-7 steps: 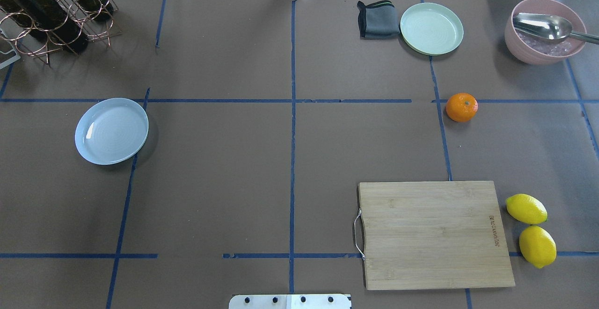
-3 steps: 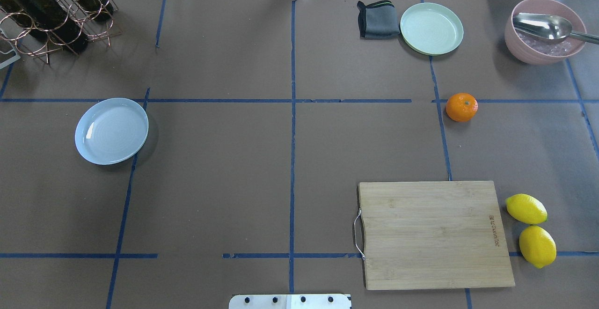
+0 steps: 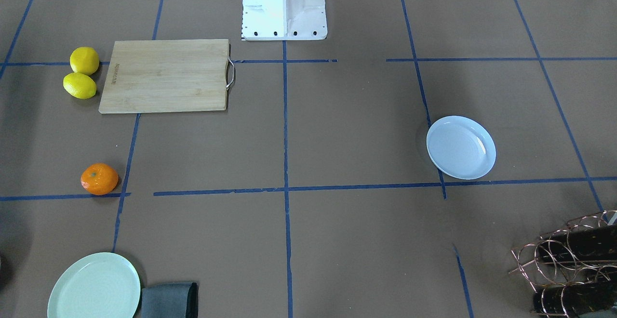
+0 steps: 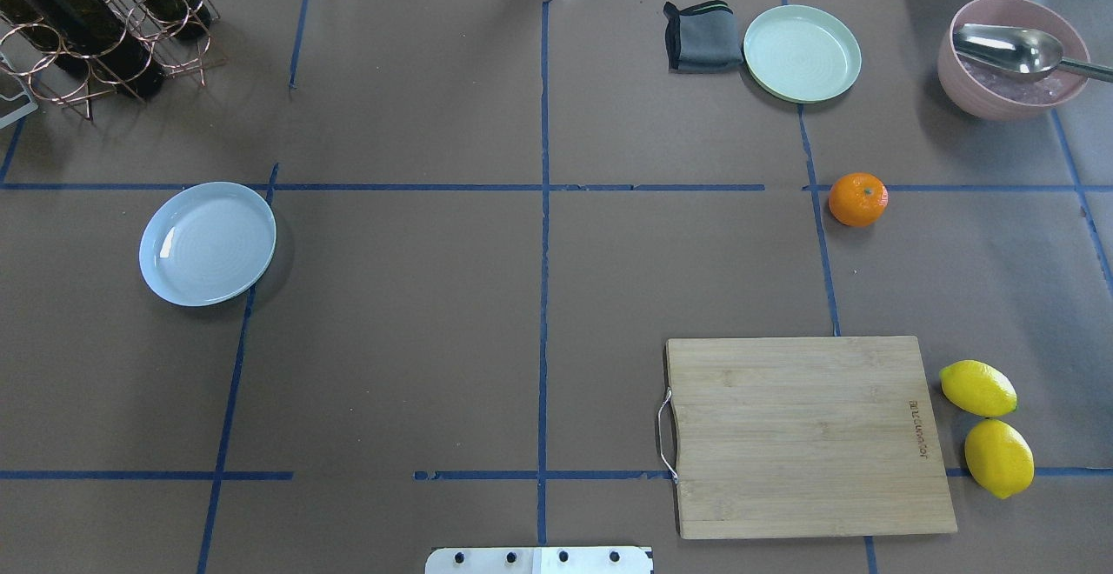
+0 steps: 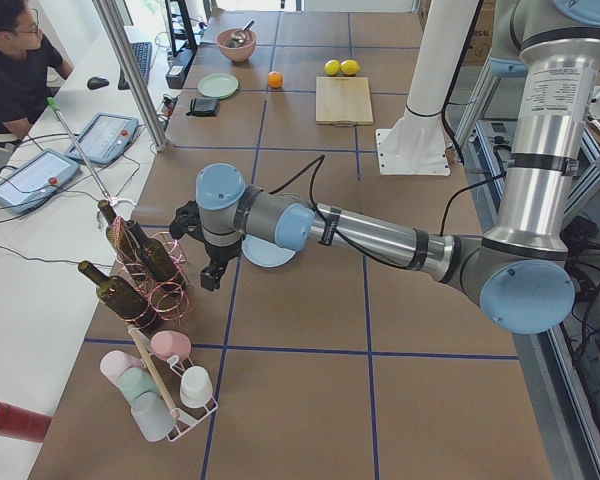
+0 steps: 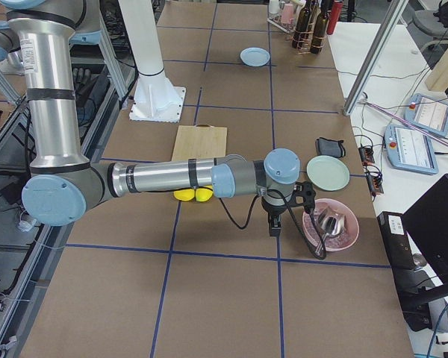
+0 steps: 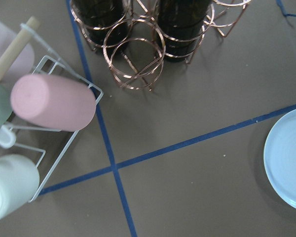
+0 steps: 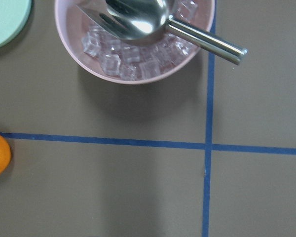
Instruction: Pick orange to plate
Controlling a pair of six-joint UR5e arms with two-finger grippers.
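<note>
The left arm (image 5: 380, 235) reaches out from the white robot pedestal (image 5: 412, 150) toward the robot's left end of the table. Its silver upper link stands nearly upright, its blue-capped elbow is bent about square, and its forearm runs close to level. At the forearm's far end the left wrist (image 5: 220, 187) turns downward, and the dark left gripper (image 5: 210, 283) hangs from it, pointing at the table. The right arm (image 6: 164, 177) mirrors this on the pedestal's other side, with an upright upper link, a level forearm, the right wrist (image 6: 282, 162) bent down and the right gripper (image 6: 273, 228) pointing down. Both grippers' fingers are wide open.
</note>
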